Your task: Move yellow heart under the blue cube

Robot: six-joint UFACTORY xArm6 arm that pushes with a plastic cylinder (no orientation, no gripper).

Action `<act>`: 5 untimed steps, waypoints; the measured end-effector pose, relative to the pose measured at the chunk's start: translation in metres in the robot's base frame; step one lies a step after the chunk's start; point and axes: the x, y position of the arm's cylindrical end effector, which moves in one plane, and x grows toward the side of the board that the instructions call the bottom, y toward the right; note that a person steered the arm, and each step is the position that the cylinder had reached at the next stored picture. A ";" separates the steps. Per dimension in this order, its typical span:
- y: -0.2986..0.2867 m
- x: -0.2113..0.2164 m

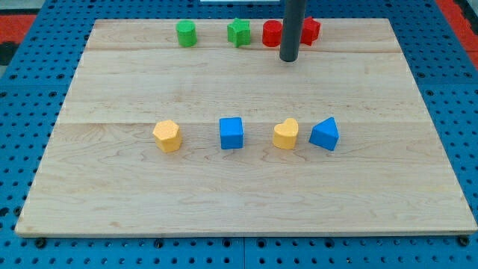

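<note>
The yellow heart [285,134] lies right of the view's centre, between the blue cube [231,133] on its left and a blue triangular block [325,134] on its right, all in one row. My tip [289,57] is near the view's top, well above the heart, touching none of them. It stands in front of two red blocks.
A yellow hexagonal block [167,136] lies left of the blue cube. Along the view's top sit a green cylinder [186,33], a green star [239,32], a red round block [272,33] and another red block [310,31]. The wooden board [246,209] has edges all round.
</note>
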 end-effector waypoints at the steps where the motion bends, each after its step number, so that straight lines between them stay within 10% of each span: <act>1: 0.000 0.000; 5: 0.020 0.133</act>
